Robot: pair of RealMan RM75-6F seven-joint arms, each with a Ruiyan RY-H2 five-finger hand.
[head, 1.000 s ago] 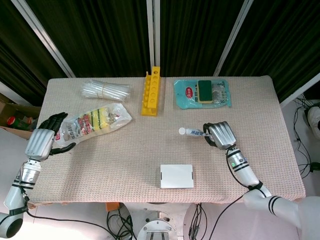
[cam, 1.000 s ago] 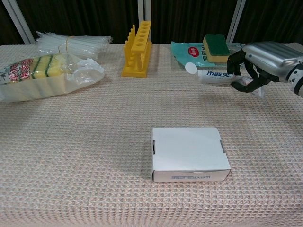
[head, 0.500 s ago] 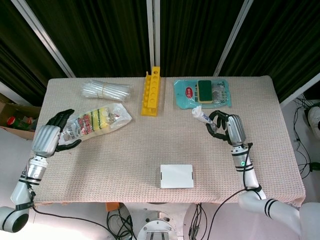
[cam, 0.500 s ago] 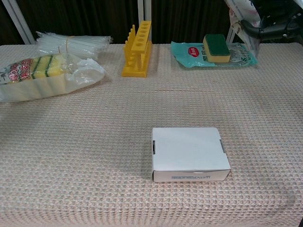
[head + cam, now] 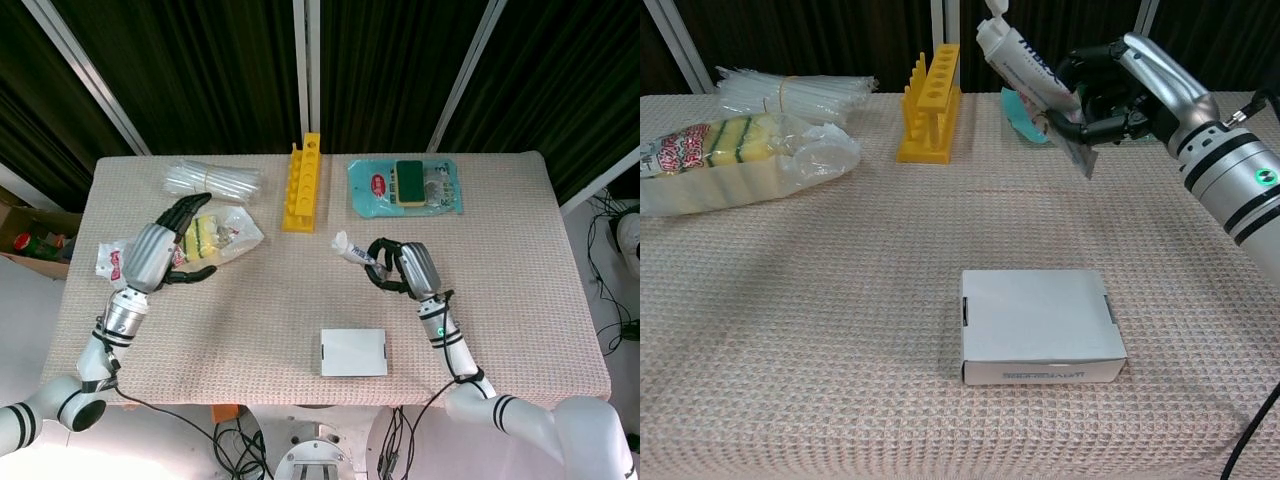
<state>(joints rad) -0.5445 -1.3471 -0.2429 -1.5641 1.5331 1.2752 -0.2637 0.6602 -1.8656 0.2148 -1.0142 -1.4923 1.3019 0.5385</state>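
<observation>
Toothpaste tube (image 5: 355, 251) sits in the right hand (image 5: 408, 268), whose fingers wrap its lower end; the tube is off the worktop (image 5: 270, 310), tilted with its white cap pointing up and toward the rack (image 5: 303, 182). In the chest view the tube (image 5: 1025, 66) slants from cap at upper left down to its crimped end near the right hand (image 5: 1120, 90), held above the cloth in front of the blue pack (image 5: 1018, 107).

The left hand (image 5: 160, 250) hovers over the near end of the sponge bag (image 5: 205, 236), fingers spread and curved with nothing held; whether the fingertips touch the bag I cannot tell. The chest view does not show this hand, only the sponge bag (image 5: 740, 155) lying flat at the left.

A white box (image 5: 353, 352) lies on the worktop near the front edge, between the two hands and closer to the right one, apart from both. The yellow rack stands at the back centre. A bundle of clear tubes (image 5: 212, 180) lies behind the sponge bag. The blue pack (image 5: 404, 187) with a green sponge lies at the back right, well apart from the right hand.
</observation>
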